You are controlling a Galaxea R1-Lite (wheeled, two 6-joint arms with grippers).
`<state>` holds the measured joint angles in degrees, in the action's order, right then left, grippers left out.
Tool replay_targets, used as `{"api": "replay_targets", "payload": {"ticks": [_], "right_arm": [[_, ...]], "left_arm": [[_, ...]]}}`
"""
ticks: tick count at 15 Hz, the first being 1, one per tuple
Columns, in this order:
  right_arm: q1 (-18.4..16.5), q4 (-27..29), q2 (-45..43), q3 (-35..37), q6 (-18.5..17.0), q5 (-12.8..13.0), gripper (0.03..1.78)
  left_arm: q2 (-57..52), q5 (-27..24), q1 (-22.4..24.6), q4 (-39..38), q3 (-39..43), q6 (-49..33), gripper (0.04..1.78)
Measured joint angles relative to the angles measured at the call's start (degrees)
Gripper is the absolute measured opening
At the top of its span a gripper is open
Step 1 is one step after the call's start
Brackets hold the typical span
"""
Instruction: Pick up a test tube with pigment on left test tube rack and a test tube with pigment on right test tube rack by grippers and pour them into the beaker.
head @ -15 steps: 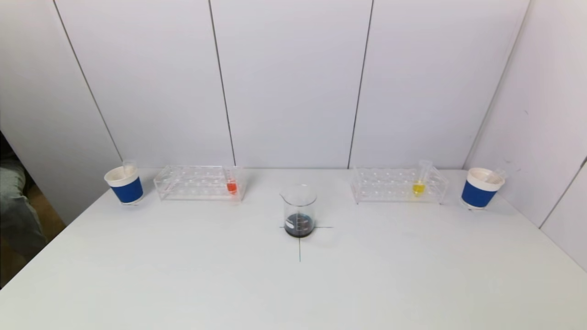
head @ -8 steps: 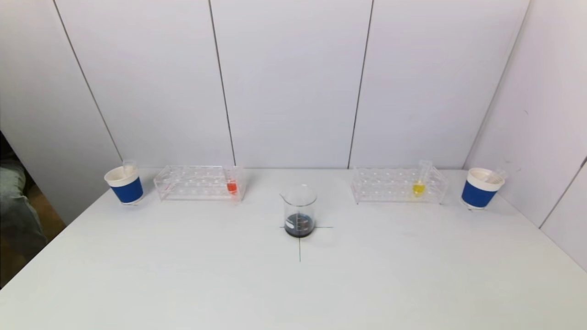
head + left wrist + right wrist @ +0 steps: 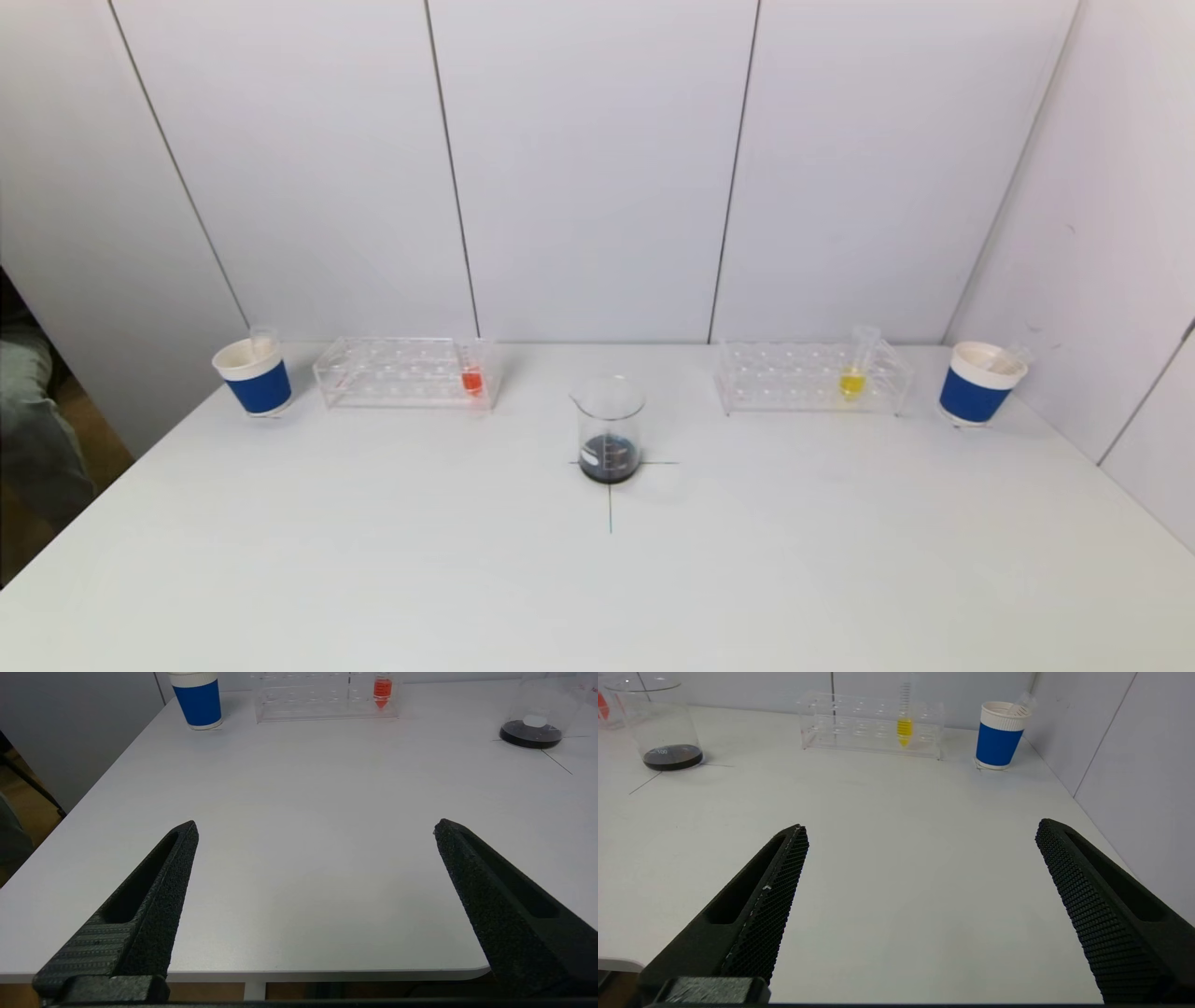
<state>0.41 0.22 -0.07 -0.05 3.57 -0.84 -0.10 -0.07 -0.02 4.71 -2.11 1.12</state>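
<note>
Nearest, at the table's front edge, the left gripper [image 3: 315, 828] and right gripper [image 3: 922, 828] hang spread wide and empty. Farther in, the beaker [image 3: 609, 429] at centre holds a shallow dark liquid. At the back, the red tube [image 3: 472, 371] stands upright in the left rack [image 3: 392, 371], ahead of the left gripper; the yellow tube [image 3: 854, 369] stands in the right rack [image 3: 794, 378], ahead of the right.

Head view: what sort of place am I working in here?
Probably a staged chemistry bench: a white table walled by plain panels, holding two clear tube racks, a glass beaker with dark liquid, and blue paper cups.
</note>
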Motion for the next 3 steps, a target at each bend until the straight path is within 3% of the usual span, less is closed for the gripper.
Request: {"api": "replay_targets", "payload": {"ticks": [3], "right_arm": [[0.0, -0.09, 0.0, -0.02, -0.9, 0.1, 1.77]], "left_arm": [[0.02, 0.0, 0.0, 0.0, 0.0, -0.07, 1.76]]}}
